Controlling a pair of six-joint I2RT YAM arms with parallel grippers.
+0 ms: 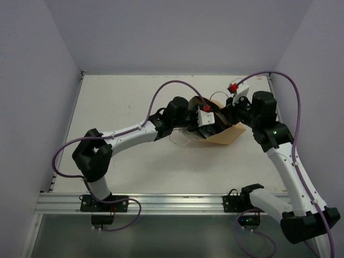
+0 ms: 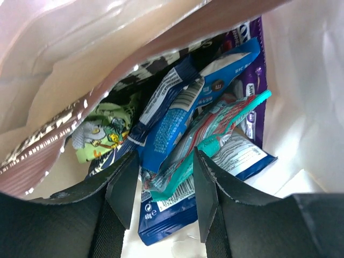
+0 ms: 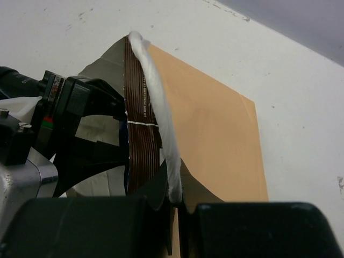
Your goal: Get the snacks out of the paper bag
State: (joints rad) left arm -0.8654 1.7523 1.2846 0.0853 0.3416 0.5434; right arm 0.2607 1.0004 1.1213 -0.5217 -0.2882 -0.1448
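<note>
The tan paper bag (image 1: 230, 134) lies on its side at the table's middle right, mouth toward the left arm. My left gripper (image 2: 165, 183) is inside the mouth, open. Its fingers (image 2: 126, 188) straddle the end of a teal-and-red pouch (image 2: 215, 134) lying on a blue packet (image 2: 177, 215). More snacks are piled behind: another blue packet (image 2: 177, 113), a purple one (image 2: 257, 70), a green one (image 2: 105, 131). A long dark brown packet (image 3: 141, 134) stands along the bag's edge. My right gripper (image 3: 174, 193) is shut on the bag's white cord handle (image 3: 158, 113), holding the mouth up.
The bag's tan side (image 3: 215, 140) lies flat on the white table (image 1: 123, 102). Grey walls close in the table at the back and on both sides. A metal rail (image 1: 161, 201) runs along the near edge by the arm bases.
</note>
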